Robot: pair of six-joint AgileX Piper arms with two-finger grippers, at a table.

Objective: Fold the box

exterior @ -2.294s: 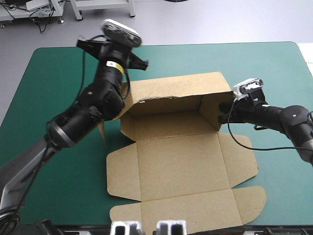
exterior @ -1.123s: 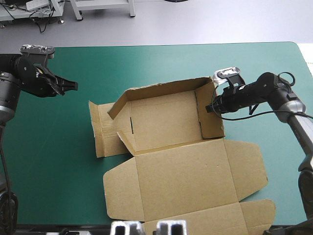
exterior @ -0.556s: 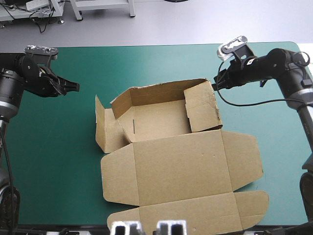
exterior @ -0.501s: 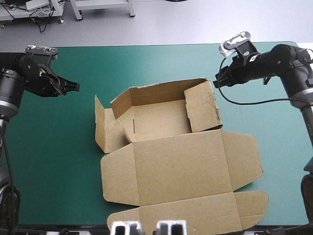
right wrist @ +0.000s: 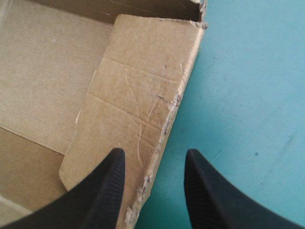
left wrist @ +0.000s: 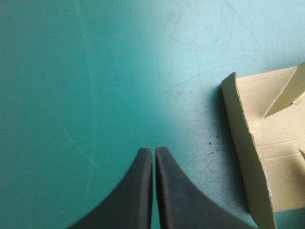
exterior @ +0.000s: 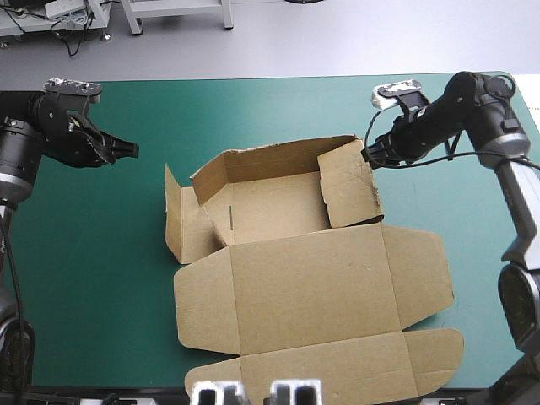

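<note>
The brown box (exterior: 283, 207) lies mid-table as a half-raised tray. Its back wall (exterior: 270, 158) stands up, its right wall flap (exterior: 348, 190) leans inward, and its left flap (exterior: 181, 221) splays outward. The lid (exterior: 312, 287) lies flat toward the front edge. My right gripper (exterior: 368, 157) is open at the right flap's far outer corner. In the right wrist view that flap (right wrist: 138, 100) runs ahead of my right gripper (right wrist: 153, 164), with its ragged edge between the fingers. My left gripper (exterior: 131, 149) is shut, well left of the box. In the left wrist view my left gripper (left wrist: 153, 155) hangs over bare cover, the box's left flap (left wrist: 248, 143) beside it.
The teal-green cover (exterior: 93, 278) is bare to the left of the box and between the box and the table's far edge. The lid's front tabs (exterior: 337, 371) reach close to the table's front edge.
The left arm pulled back from the box to the table's left side. The right gripper let go of the right flap, rose, then came back to its outer corner. The left flap fell outward.
</note>
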